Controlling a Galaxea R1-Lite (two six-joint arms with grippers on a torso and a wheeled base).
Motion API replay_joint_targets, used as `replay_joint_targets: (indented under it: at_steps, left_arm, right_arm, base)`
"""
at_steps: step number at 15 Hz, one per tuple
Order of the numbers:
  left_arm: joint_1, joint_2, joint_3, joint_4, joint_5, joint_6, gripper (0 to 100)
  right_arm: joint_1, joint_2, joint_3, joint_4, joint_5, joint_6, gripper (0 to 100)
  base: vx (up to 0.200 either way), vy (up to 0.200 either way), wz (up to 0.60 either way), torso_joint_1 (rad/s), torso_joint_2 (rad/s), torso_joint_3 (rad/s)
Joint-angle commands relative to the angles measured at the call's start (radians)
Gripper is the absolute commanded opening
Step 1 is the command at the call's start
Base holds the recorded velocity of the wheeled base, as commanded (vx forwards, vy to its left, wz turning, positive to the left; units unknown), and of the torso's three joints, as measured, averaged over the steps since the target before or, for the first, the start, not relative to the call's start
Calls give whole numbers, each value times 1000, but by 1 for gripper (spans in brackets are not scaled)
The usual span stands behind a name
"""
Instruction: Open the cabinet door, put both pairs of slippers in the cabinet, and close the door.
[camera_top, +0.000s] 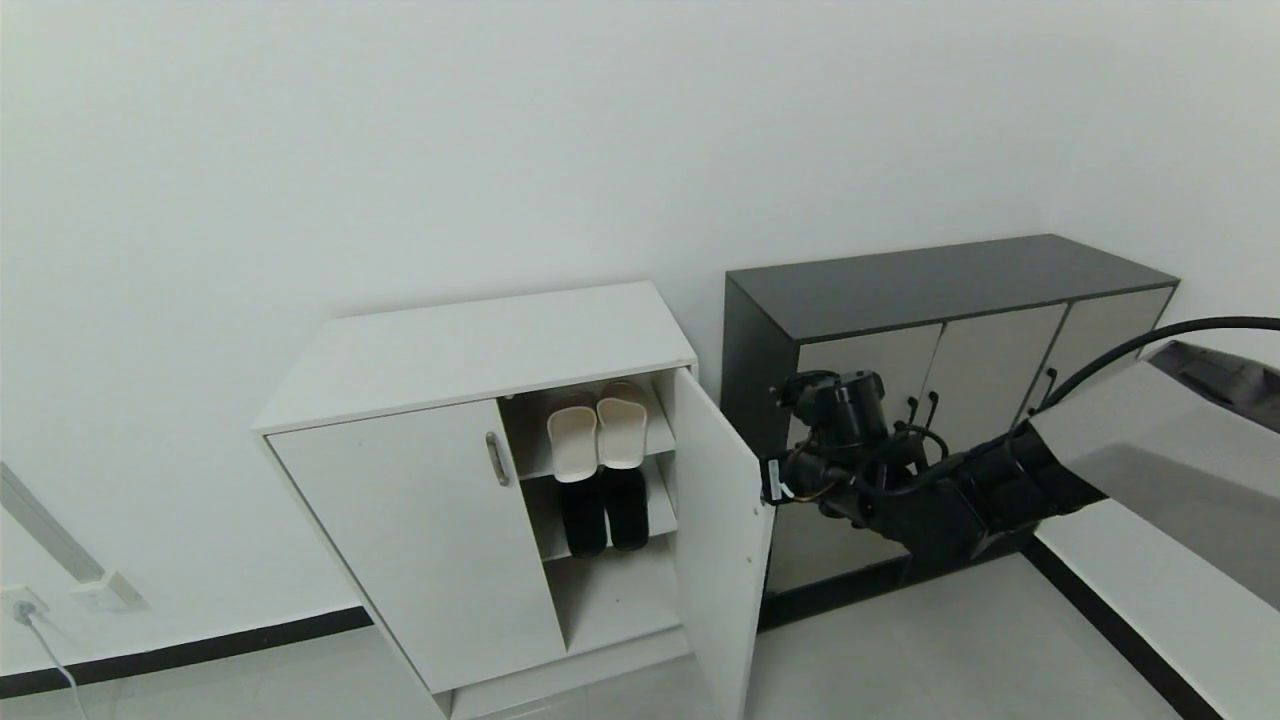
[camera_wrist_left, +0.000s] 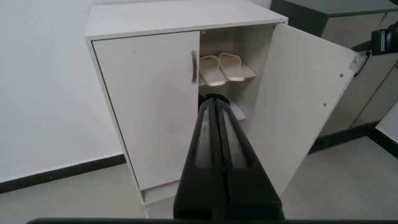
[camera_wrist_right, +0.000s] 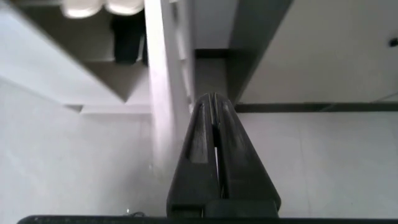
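Just ahead of the right gripper (camera_top: 770, 482), whose 2 fingers are pressed together and hold nothing, stands the white 2-door laminate cabinet (camera_top: 470, 345). Its open white right-hand door (camera_top: 715, 520) has its free edge right at the fingertips; whether they touch it I cannot tell. Closing looks like the only step left. The likeliest failure is the closed fingers sliding off that thin edge, so the door would swing only part-way or bounce back. A push landing off the panel could also send the tips past the door into the opening.

Beyond the door from the fingers, the pair of cream foam slippers (camera_top: 598, 432) sits on the upper shelf, and the pair of black slippers (camera_top: 605, 515) on the shelf below. If either pair overhangs its shelf, the door could jam on it.

The left gripper (camera_wrist_left: 214, 102), fingers also together and empty, faces the cabinet front and is well apart from it.

A plain white wall (camera_top: 500, 150) rises behind both grippers' targets, above a pale grey tiled floor (camera_top: 950, 650). A dark grey low cabinet with beige doors (camera_top: 940, 280) stands just behind the right fingers. A black skirting strip (camera_top: 200, 645) and a white wall socket with a cable (camera_top: 20, 605) lie far off, past the closed door.
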Motion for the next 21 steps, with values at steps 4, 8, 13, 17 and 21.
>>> replay_joint_targets:
  at_steps: [4, 8, 13, 17, 21]
  left_arm:
    - [-1, 0, 0, 0, 0, -2, 0]
    - [0, 0, 0, 0, 0, -2, 0]
    - [-1, 0, 0, 0, 0, 0, 0]
    - [0, 0, 0, 0, 0, 0, 0]
    - [-1, 0, 0, 0, 0, -2, 0]
  right_arm:
    - [117, -67, 60, -25, 9, 3, 0]
    - [174, -120, 117, -99, 62, -5, 0]
    - [173, -156, 172, -123, 68, -34, 0]
    - [173, -153, 172, -126, 68, -34, 0]
    - [174, -153, 181, -126, 68, -34, 0]
  base:
    - [0, 0, 0, 0, 0, 0]
    - [0, 0, 0, 0, 0, 0]
    - [0, 0, 0, 0, 0, 0]
    - [0, 0, 0, 0, 0, 0]
    - [0, 0, 600, 0, 4, 1]
